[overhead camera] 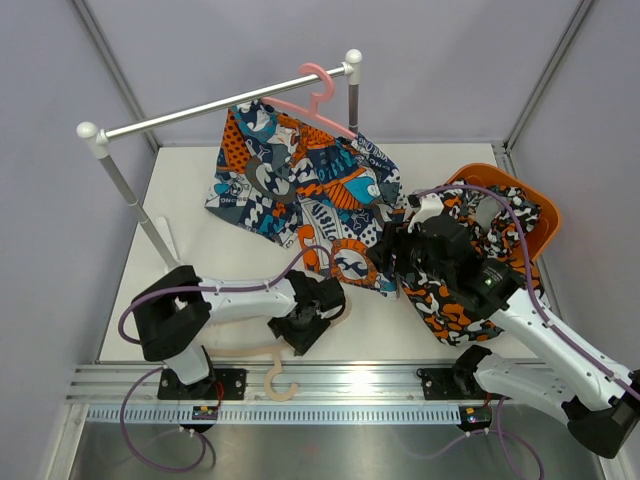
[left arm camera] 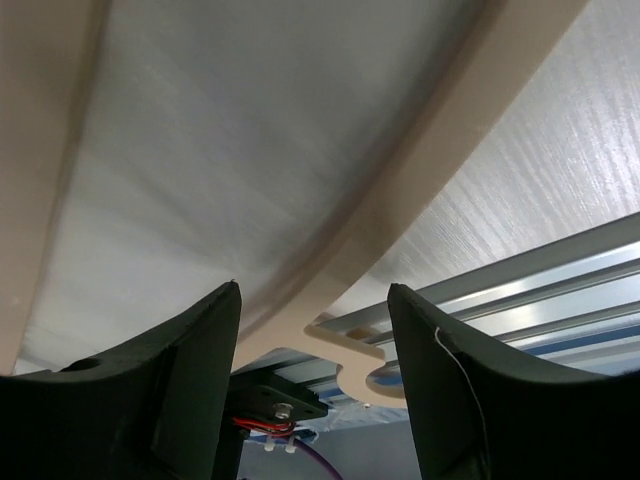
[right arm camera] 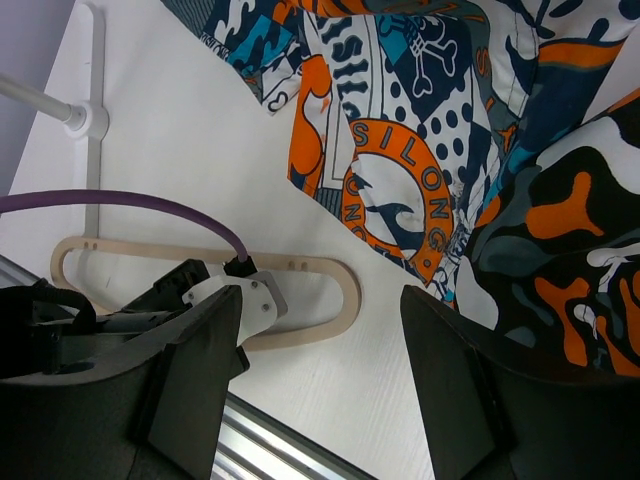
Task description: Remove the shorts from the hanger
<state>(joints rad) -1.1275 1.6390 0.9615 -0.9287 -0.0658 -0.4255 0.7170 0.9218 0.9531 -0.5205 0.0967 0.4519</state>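
Note:
The blue, teal and orange print shorts (overhead camera: 300,180) hang from a pink hanger (overhead camera: 318,88) on the rack rod and trail down onto the table; they also show in the right wrist view (right arm camera: 400,130). The camouflage shorts (overhead camera: 470,290) lie in and over an orange basket (overhead camera: 545,215), and show at the right of the right wrist view (right arm camera: 570,250). My right gripper (overhead camera: 387,255) (right arm camera: 322,295) is open and empty, at the lower edge of the print shorts. My left gripper (overhead camera: 305,335) (left arm camera: 313,290) is open, low over a beige wooden hanger (overhead camera: 275,378) (left arm camera: 400,200) (right arm camera: 330,270) lying bare on the table.
The white rack stands across the back, its rod (overhead camera: 200,110) running from a left post (overhead camera: 130,195) to a right post (overhead camera: 353,95). A metal rail (overhead camera: 330,385) runs along the near table edge. Grey walls close in the sides.

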